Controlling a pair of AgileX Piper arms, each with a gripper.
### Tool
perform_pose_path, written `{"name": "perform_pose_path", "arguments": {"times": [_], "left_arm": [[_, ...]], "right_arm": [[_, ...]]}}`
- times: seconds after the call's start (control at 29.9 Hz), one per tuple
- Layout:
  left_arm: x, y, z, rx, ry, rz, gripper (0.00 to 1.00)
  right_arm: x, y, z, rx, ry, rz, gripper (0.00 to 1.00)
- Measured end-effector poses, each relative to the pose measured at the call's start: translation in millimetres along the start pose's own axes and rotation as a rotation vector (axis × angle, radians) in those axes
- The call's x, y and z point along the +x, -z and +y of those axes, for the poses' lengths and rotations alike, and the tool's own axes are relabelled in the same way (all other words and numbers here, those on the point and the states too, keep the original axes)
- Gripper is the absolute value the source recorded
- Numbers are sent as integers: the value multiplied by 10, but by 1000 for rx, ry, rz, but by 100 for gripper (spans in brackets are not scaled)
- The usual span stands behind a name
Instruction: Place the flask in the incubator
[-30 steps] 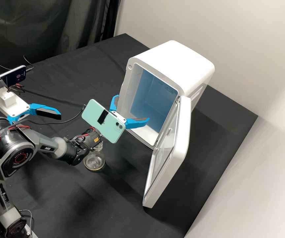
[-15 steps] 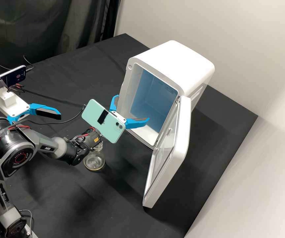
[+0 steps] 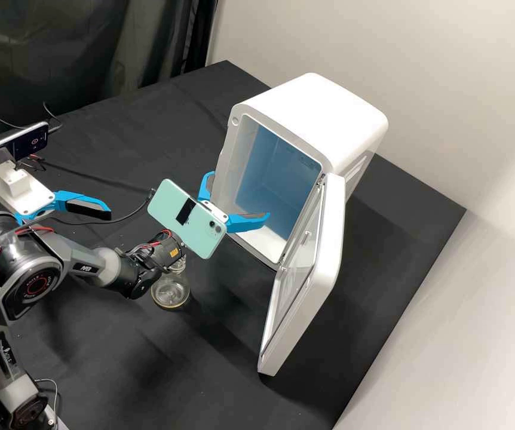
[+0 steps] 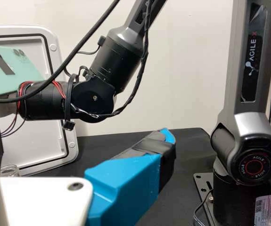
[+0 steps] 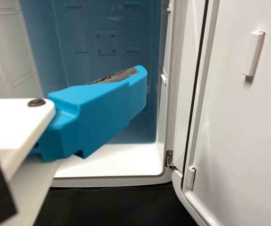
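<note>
The glass flask point(image 3: 171, 291) stands upright on the black bench, under the wrist of my right arm and to the left of the incubator. The white incubator point(image 3: 323, 119) has a blue inside, and its door point(image 3: 305, 280) hangs wide open. My right gripper point(image 3: 229, 204) is open and empty at the mouth of the chamber; one blue finger point(image 5: 97, 110) reaches in front of the blue back wall point(image 5: 107, 42). My left gripper point(image 3: 69, 208) is open and empty at the far left, well away from the flask. From its wrist the flask's rim point(image 4: 8, 169) peeks out below the right arm's joint.
A mint green phone point(image 3: 187, 218) is mounted on the right arm's wrist. A cable point(image 3: 120, 215) runs over the bench behind the arms. The right arm's base point(image 4: 248, 155) stands close to the left gripper. The bench ends just right of the incubator.
The left gripper and its mount have shifted very slightly. The right arm, the flask and the incubator door have kept still.
</note>
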Motion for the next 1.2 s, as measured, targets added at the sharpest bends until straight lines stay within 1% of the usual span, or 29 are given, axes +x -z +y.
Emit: {"name": "perform_pose_path", "arguments": {"times": [0.27,0.37,0.4,0.43,0.47,0.5,0.53,0.6,0.63,0.67,0.73,0.8,1.2], "left_arm": [[0,0,0,0,0,0,100],[20,-4,26,0,-10,-2,100],[37,-25,37,-4,-9,-4,100],[97,-58,69,-17,7,9,100],[160,-99,111,-24,22,8,100],[246,-157,208,-23,17,-1,100],[270,-190,254,-20,11,-9,100],[284,-233,341,-1,-15,-19,100],[280,-252,364,9,-23,-22,100],[276,-257,373,13,-26,-20,100],[274,-259,372,0,-25,-12,100],[275,-254,360,-7,-12,-4,100],[269,-272,344,-7,-5,-10,100]], "right_arm": [[0,0,0,0,0,0,100],[0,0,0,0,0,0,100],[0,0,0,0,0,0,100],[0,0,0,0,0,0,100],[0,0,0,0,0,0,100],[0,0,0,0,0,0,100],[0,0,0,0,0,0,100],[0,0,0,0,0,0,100],[0,0,0,0,0,0,100],[0,0,0,0,0,0,100],[0,0,0,0,0,0,100],[0,0,0,0,0,0,100],[0,0,0,0,0,0,100]]}}
